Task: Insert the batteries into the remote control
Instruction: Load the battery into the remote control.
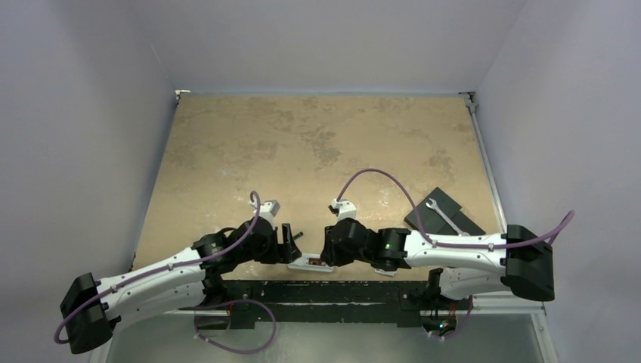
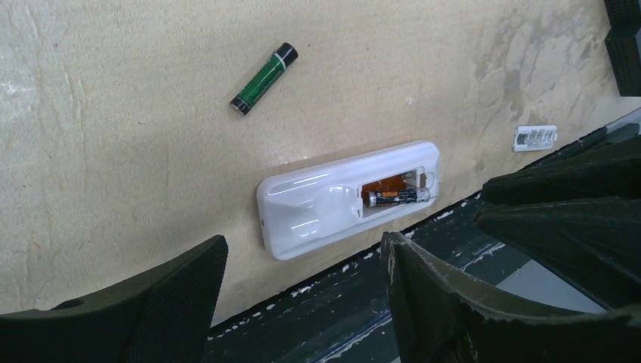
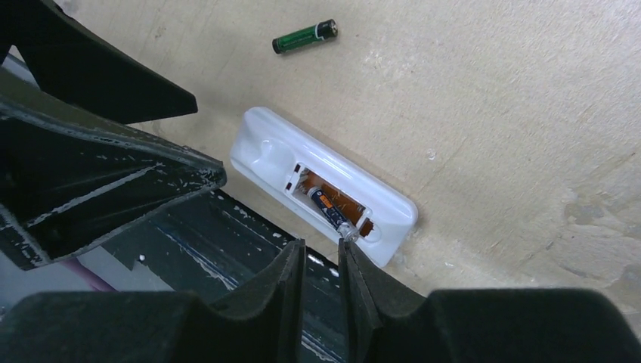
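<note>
The remote (image 2: 332, 200) is laid back-up, a battery lying askew in its open compartment (image 2: 380, 184). A loose battery (image 2: 264, 79) lies beyond the remote. The left gripper (image 2: 304, 249) is held wide, empty; the right gripper (image 3: 321, 253) nearly closed, empty. The loose battery is judged light, rigid and roll-prone, best pinched mid-length.

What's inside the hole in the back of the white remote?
One dark battery with an orange label lies in the open compartment of the remote control, over an orange board. The green battery lies outside, on the table. What is beneath the dark battery is covered.
</note>
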